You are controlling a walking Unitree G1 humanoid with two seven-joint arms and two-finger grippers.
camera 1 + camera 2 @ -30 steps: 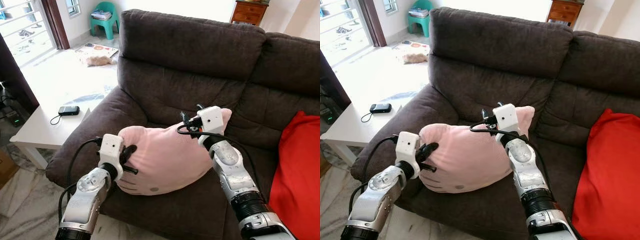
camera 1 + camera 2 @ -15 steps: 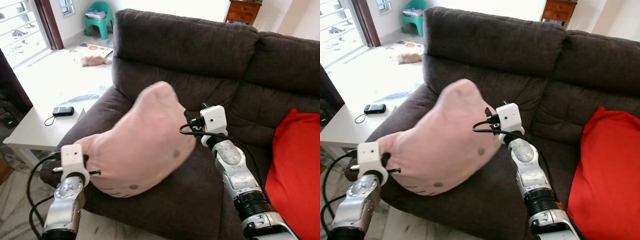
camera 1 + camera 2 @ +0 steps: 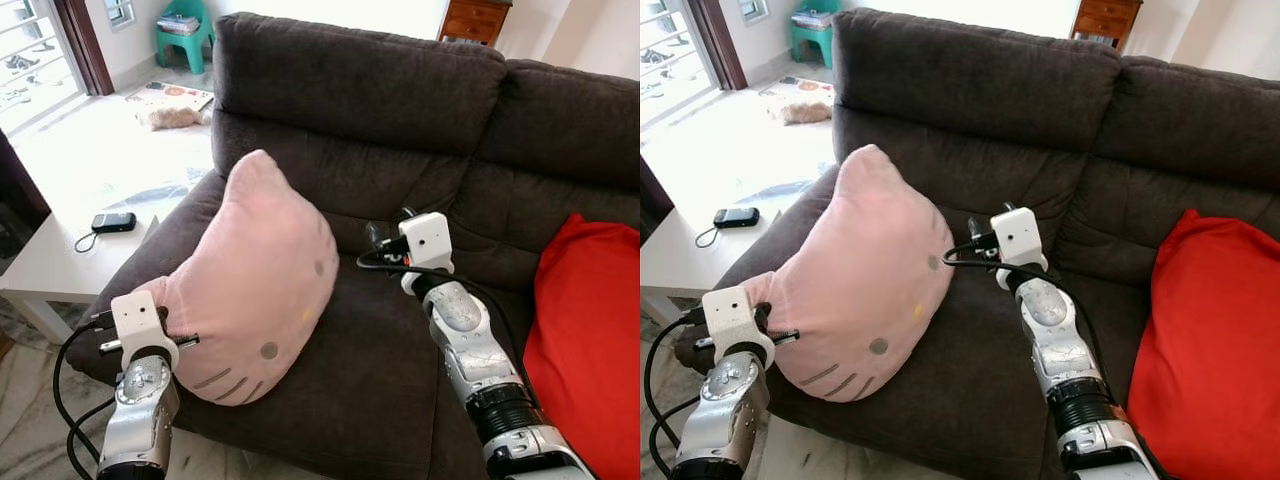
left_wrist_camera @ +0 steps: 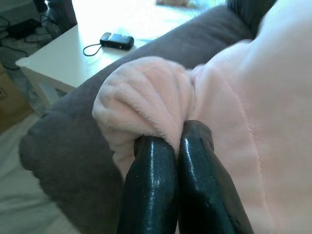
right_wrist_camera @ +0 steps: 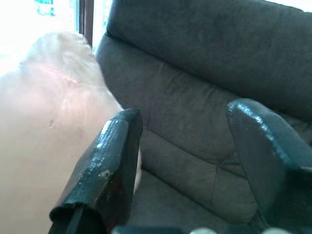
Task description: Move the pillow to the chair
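Left pincer (image 4: 170, 146) pinches the upright pillow (image 3: 255, 275), ear tip skyward; right pincer (image 5: 185, 161) gapes empty.

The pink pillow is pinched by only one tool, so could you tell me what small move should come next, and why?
Probably lift the pillow clear of the sofa: the left tool is shut on its corner, the right tool is open, and its lower edge rests on the seat.

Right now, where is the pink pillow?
In the left eye view the pink pillow stands tilted on the sofa seat on the robot's left, by the armrest; the left gripper pinches its corner.
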